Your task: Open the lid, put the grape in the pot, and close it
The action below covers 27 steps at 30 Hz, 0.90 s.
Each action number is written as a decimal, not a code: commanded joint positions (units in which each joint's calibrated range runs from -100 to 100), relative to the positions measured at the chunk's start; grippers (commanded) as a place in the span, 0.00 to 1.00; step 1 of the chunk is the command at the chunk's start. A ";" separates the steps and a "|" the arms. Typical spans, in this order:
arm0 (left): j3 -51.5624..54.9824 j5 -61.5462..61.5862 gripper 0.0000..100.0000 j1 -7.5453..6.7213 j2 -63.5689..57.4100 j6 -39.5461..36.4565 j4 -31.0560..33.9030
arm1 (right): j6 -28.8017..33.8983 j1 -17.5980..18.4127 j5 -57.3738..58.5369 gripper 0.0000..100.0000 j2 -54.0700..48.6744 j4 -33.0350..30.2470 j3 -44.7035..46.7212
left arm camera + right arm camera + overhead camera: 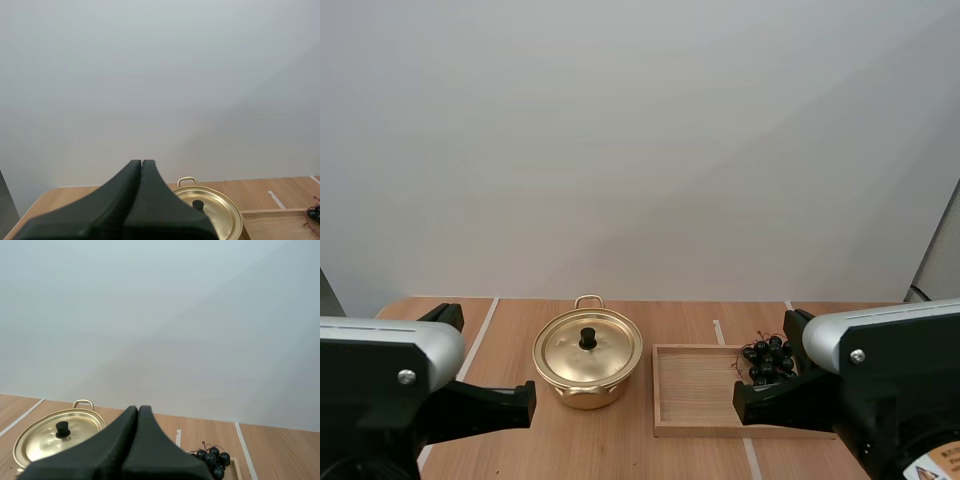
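A gold-coloured pot is sitting on the wooden table with its lid on, the black knob standing upright at the lid's centre and a small loop handle pointing to 12 o'clock. At the pot's 3 o'clock, just beside it but not touching, a shallow wooden tray is lying flat. The bunch of dark grapes is resting inside the tray, up toward its 2 o'clock corner, well apart from the pot. The left gripper is hanging near the pot at roughly its 8 o'clock, pointing level toward the wall without touching the pot; from its own wrist camera the left gripper is showing as a single dark wedge, fingers pressed together on nothing, with the lidded pot just beyond it. The right gripper is hovering to the right of the grapes, over the tray's right end, and its wrist camera is showing the right gripper likewise clenched and empty, with the pot to one side and the grapes to the other. White tape lines are running across the tabletop.
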 commanded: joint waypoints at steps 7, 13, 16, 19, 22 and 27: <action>-6.25 13.95 0.07 0.12 0.29 0.24 0.14 | 2.53 -0.22 14.67 0.18 -0.03 0.05 -4.91; -6.25 16.19 0.65 0.12 13.09 0.97 0.02 | 3.42 -0.22 14.48 1.00 0.69 -1.80 -4.91; -6.25 14.01 1.00 0.12 22.54 4.54 -1.52 | 4.38 -0.22 14.48 1.00 2.99 -4.91 -4.91; -6.25 9.55 1.00 0.12 31.09 14.22 -6.48 | 8.14 -0.22 15.17 1.00 6.23 -8.51 -4.91; -6.25 5.57 1.00 0.12 39.81 26.42 -14.47 | 10.04 -0.22 17.02 1.00 9.79 -10.34 -4.91; -7.53 0.37 1.00 0.12 55.60 42.13 -25.30 | 10.04 -0.22 18.69 1.00 15.28 -9.94 -4.91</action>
